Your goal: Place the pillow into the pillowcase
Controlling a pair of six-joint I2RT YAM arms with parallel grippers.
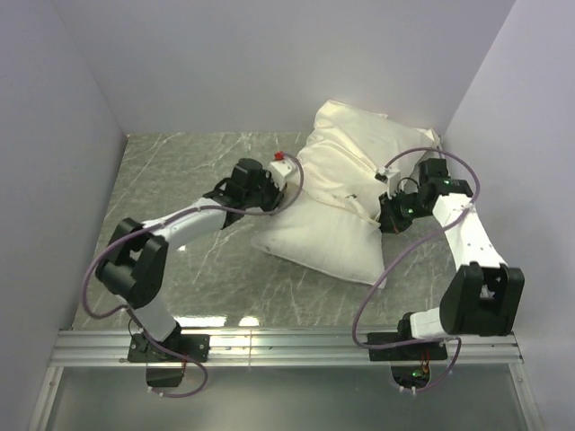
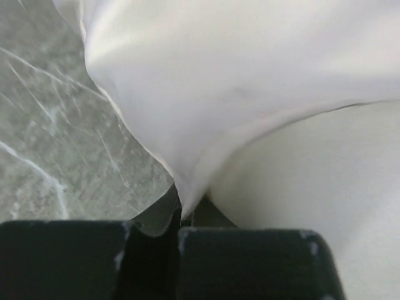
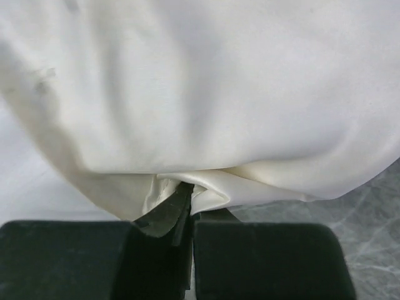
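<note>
The pillowcase (image 1: 355,144) lies bunched toward the far right corner of the worktop (image 1: 180,180), with the pillow (image 1: 319,251) seemingly part-way in and its end bulging toward the near edge. The left gripper (image 2: 178,228) and right gripper (image 3: 190,225) are both clamped tight, each pinching only a thin fold of the case's hem. Such shallow bites on slippery cloth could slide free under a pull, or the mouth could bunch and jam against the stuffing

Top view: high behind arm bases (image 1: 166,346), facing down toward 12 o'clock, whole worktop (image 1: 180,180) in frame. Left wrist view: close over left pincer (image 2: 179,220), pillowcase (image 2: 250,94) at 12 to 3 o'clock. Right wrist view: equally close over right pincer (image 3: 190,215); pillowcase shared by all.
</note>
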